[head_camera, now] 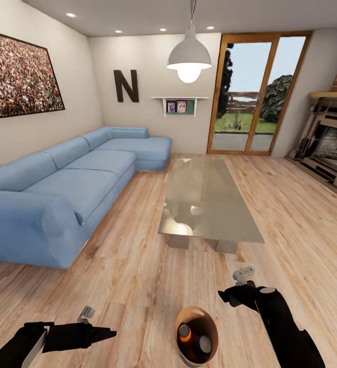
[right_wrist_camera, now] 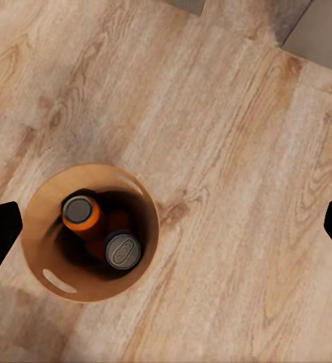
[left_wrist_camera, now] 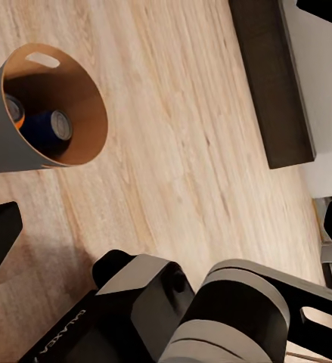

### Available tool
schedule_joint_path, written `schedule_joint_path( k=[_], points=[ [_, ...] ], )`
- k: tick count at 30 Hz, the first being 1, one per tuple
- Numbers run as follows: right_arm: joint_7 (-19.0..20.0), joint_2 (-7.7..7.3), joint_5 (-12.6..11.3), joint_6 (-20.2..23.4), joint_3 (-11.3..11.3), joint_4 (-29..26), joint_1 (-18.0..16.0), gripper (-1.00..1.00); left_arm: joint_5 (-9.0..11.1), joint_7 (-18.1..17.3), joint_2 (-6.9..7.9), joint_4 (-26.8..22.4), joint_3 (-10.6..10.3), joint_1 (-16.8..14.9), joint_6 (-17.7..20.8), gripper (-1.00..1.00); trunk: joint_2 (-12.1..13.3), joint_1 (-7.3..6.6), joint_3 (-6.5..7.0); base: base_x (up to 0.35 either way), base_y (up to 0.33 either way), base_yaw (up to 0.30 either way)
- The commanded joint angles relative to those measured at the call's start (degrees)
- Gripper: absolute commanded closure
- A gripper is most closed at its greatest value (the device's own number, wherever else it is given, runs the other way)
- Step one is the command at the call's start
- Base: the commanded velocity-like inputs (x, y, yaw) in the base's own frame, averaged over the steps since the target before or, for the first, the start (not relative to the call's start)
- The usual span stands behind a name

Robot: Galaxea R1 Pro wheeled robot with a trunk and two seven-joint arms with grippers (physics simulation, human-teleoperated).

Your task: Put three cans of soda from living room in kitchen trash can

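The tash can [head_camera: 187, 313] stands upright on the wood floor just in front of me, pale outside and copper-brown inside. Three cans of soda are in it: an orange one [right_wrist_camera: 82, 214] and a dark blue one [right_wrist_camera: 122, 251], their silvery tops up, and a reddish-orange one lying beneath them. From the head view the orange can [head_camera: 184, 332] and the blue can [head_camera: 204, 345] sit side by side. My right gripper [right_wrist_camera: 166, 231] hangs open above the bin [right_wrist_camera: 51, 261], nothing between its fingers. My left gripper [left_wrist_camera: 166, 231] is open too, low and to the bin's [left_wrist_camera: 84, 102] left.
A long blue corner sofa [head_camera: 61, 189] runs along the left. The low glass table [head_camera: 209, 199] stands ahead on the plank floor. A brick fireplace [head_camera: 332, 148] is at the right, wood-framed glass doors [head_camera: 255, 92] at the back.
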Motion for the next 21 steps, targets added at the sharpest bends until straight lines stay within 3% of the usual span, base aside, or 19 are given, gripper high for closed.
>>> schedule_joint_path(
  k=[1,9,14,19,20,21],
  points=[
    [-0.02,0.0,0.0,0.0,0.0,0.0,0.0,-1.0,0.0,0.02,0.0,0.04,0.0,0.0,0.0,-1.0,0.42,-0.23,0.19,0.0,0.0,0.0],
    [-0.12,0.0,-0.15,-0.07,0.07,0.35,0.0,-1.0,-0.02,0.2,0.0,0.3,-0.01,0.0,0.02,-1.0,3.63,-1.98,1.62,0.0,0.0,0.0],
    [-0.28,0.04,-0.28,0.13,0.07,5.04,0.0,-1.0,0.27,0.24,-0.02,0.58,-0.04,0.0,0.0,-1.0,4.43,-2.42,1.98,0.0,0.0,0.0],
    [-0.07,-0.06,-0.7,1.87,-0.22,16.7,0.02,-1.0,0.25,1.16,-1.02,7.72,-0.08,0.0,-0.1,-1.0,4.43,-2.42,1.98,0.0,0.0,0.0],
    [-0.14,-0.14,-0.68,2.76,-0.24,21.4,0.01,-1.0,0.19,2.06,-1.21,10.83,-0.1,0.0,-0.37,-1.0,4.43,-2.42,1.98,0.0,0.0,0.0],
    [-0.26,-0.38,-0.54,3.68,-0.21,30.48,0.01,-1.0,0.14,4.32,-1.37,16.49,-0.13,0.0,-1.39,-1.0,4.43,-2.42,1.98,0.0,0.0,0.0]
  ],
)
